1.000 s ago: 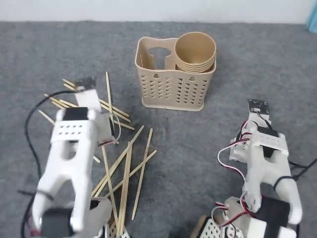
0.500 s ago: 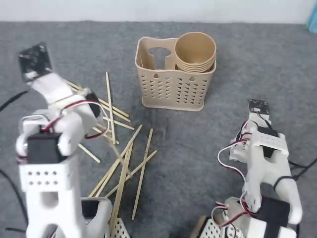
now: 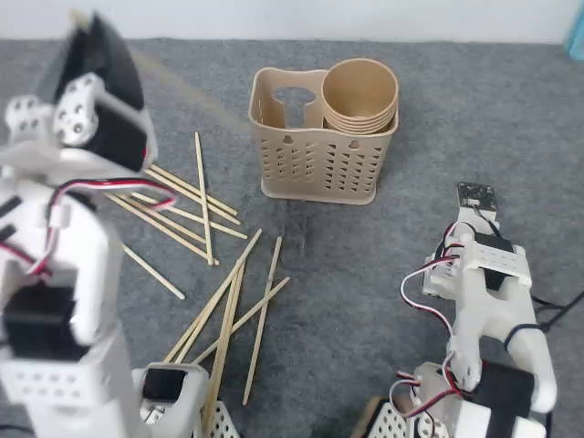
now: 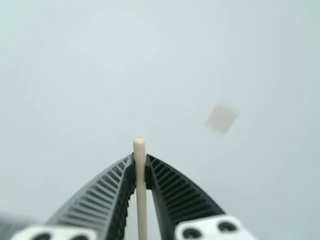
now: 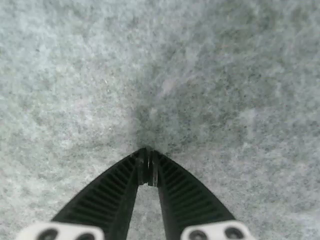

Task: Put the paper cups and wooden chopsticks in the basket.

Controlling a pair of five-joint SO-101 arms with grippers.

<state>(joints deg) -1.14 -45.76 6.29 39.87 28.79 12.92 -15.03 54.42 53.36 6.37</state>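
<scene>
My left gripper (image 4: 140, 159) is shut on one wooden chopstick (image 4: 139, 172), which stands up between the jaws against a pale wall. In the high view the left arm is raised high at the left, its gripper (image 3: 87, 32) near the back edge of the table. Several loose chopsticks (image 3: 228, 301) lie scattered on the grey carpet left of centre. The beige basket (image 3: 315, 164) stands at the back centre with a stack of paper cups (image 3: 360, 91) in its right compartment. My right gripper (image 5: 148, 167) is shut and empty, low over bare carpet at the right (image 3: 476, 196).
The basket's left compartment (image 3: 287, 105) is open at the top. Bare grey carpet (image 3: 365, 265) lies between the basket and the right arm. Cables hang along both arms.
The left arm has lifted from the chopstick pile and swung up and back with a chopstick in its gripper. The right arm has not moved.
</scene>
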